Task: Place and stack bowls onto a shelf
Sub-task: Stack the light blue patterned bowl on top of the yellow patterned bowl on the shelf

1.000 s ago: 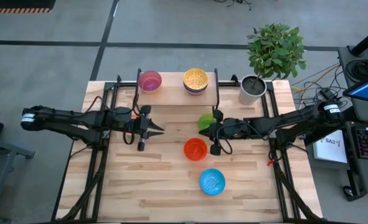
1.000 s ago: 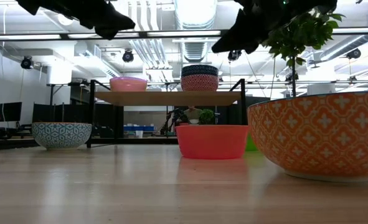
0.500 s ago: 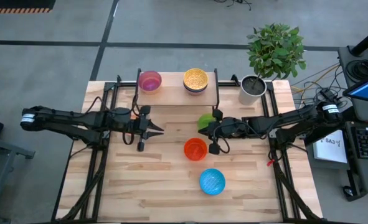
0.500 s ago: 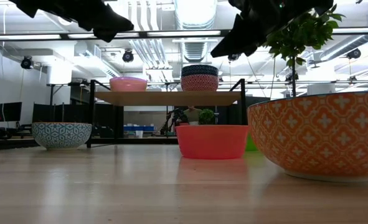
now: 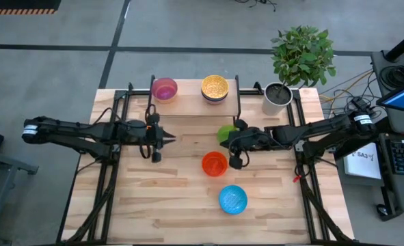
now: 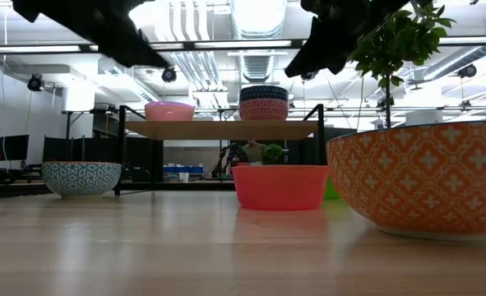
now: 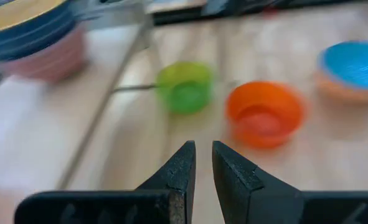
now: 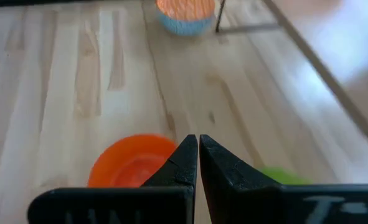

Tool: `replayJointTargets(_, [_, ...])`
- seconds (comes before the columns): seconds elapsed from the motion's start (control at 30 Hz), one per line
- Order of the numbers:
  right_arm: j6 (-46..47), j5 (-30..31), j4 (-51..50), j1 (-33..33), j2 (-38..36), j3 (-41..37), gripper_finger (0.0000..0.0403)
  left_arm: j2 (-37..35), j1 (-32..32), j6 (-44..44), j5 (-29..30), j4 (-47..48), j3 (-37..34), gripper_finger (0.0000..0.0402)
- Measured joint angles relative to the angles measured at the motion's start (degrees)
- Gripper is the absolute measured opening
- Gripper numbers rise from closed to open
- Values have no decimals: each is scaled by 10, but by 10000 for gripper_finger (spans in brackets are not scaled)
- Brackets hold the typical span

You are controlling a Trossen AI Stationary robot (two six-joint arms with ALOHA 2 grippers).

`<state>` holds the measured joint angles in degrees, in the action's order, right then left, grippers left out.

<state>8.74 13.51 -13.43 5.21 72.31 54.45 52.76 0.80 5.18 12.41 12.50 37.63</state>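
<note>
The shelf (image 5: pixel 195 102) stands at the table's far side and carries a purple bowl (image 5: pixel 164 88) and a stack topped by a speckled yellow bowl (image 5: pixel 214 87). On the table rest a green bowl (image 5: pixel 225 133), an orange bowl (image 5: pixel 214 163) and a blue bowl (image 5: pixel 232 199). A blue-and-white patterned bowl (image 6: pixel 81 178) sits at the left under my left arm. My left gripper (image 5: pixel 165 139) hangs above the table left of the orange bowl, its tips all but together, holding nothing. My right gripper (image 5: pixel 230 145) is shut and empty, hovering between the green and orange bowls.
A grey pot with a leafy plant (image 5: pixel 278 98) stands at the far right corner beside the shelf. Bare wood lies along the near edge and at the near left (image 5: pixel 154 205). The shelf's black legs (image 5: pixel 239 102) reach down to the table near the green bowl.
My left gripper has tipped its fingers farther down while staying over the same spot. My right gripper has turned slightly about its wrist in place. No bowl has moved.
</note>
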Motion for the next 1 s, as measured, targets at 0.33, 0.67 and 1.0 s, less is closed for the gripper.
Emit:
replayJointTargets(0.33, [212, -1, -228, 0, 0, 79, 9, -2, 0, -2, 182, 80, 8, 36])
replayJointTargets(0.67, [257, -56, -243, 0, 30, 114, 9, -1, 0, -27, 185, 116, 8, 36])
replayJointTargets(1.0, [90, -240, -319, 12, 134, 174, 9, 0, 0, -27, 185, 116, 8, 36])
